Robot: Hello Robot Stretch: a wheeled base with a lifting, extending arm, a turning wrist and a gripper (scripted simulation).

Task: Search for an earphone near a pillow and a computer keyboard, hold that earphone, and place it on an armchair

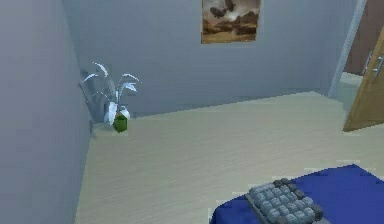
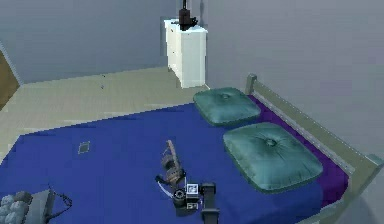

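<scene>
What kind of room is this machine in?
Most likely a bedroom. A wide bed with a blue cover takes up much of the arm side view, two teal pillows lie at its head, and a white cabinet stands against the far wall.

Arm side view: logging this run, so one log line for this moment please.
pincer at blue bed | hold: cannot tell | keyboard on bed corner | pillow near pincer

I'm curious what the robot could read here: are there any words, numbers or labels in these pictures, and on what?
No text can be read.
Keyboard: key marks too small to read.
Wall picture: no writing to make out.
Small white squares: black marks, no readable words.
</scene>
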